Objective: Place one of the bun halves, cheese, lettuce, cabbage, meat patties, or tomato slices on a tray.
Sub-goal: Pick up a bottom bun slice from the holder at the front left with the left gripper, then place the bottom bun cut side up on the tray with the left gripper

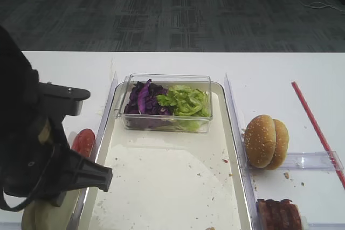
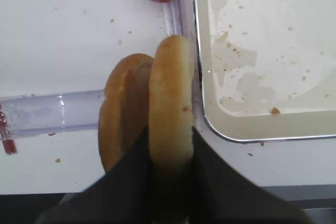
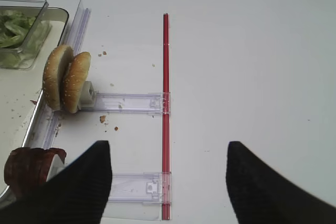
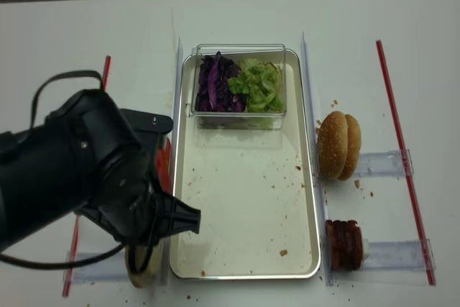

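Bun half (image 2: 170, 103): on edge, long axis 12-to-6, pinched between nearly closed left gripper (image 2: 169, 145) jaws; tray (image 2: 252, 135) lies at 3 o'clock. Right gripper (image 3: 168, 177): wide, empty, farther.

Tray (image 4: 309, 199) at table (image 4: 402, 48) centre; clear box (image 4: 240, 116) at its far end, cabbage (image 4: 214, 90) left of lettuce (image 4: 260, 85). Sesame buns (image 4: 339, 146) and meat patties (image 4: 345, 245) right; bun halves (image 2: 157, 108) and tomato slices (image 1: 83, 141) left.

Office-like lab: grey carpet tiles (image 1: 172, 9), white table (image 1: 259, 68), taped red strips (image 3: 166, 103).
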{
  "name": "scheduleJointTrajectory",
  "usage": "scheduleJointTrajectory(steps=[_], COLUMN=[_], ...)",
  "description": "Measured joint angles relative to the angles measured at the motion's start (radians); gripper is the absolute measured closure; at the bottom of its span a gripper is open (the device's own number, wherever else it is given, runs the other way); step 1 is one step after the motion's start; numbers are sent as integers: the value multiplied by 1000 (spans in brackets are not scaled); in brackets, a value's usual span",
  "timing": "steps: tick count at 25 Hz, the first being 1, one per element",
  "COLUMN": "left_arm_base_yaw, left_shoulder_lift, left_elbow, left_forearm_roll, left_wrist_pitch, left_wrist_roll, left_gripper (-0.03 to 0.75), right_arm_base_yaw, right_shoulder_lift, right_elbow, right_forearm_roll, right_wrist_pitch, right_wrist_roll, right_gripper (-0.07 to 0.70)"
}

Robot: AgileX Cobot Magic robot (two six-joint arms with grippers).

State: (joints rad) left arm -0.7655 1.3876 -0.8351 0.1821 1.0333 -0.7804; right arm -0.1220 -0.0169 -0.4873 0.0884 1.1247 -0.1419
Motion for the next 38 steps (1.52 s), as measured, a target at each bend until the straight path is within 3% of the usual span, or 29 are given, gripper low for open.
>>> scheduleJointTrajectory(steps=[17,33,38], left_arm_base_yaw=[0,0,56], left_shoulder_lift=[-300,-312,-312], left_elbow=[0,0,0], left_forearm_roll=[0,28,26], left_wrist_pitch=[51,52,55], left_wrist_roll=[0,5,40], left_gripper=[595,603,629], right_arm_base_yaw=[0,0,0], right_shoulder_lift=[0,0,0], right_elbow=[0,0,0], right_forearm_roll=[0,0,0], right_wrist_pitch=[0,0,0], right_wrist_roll=[0,0,0], right_gripper=[125,125,125])
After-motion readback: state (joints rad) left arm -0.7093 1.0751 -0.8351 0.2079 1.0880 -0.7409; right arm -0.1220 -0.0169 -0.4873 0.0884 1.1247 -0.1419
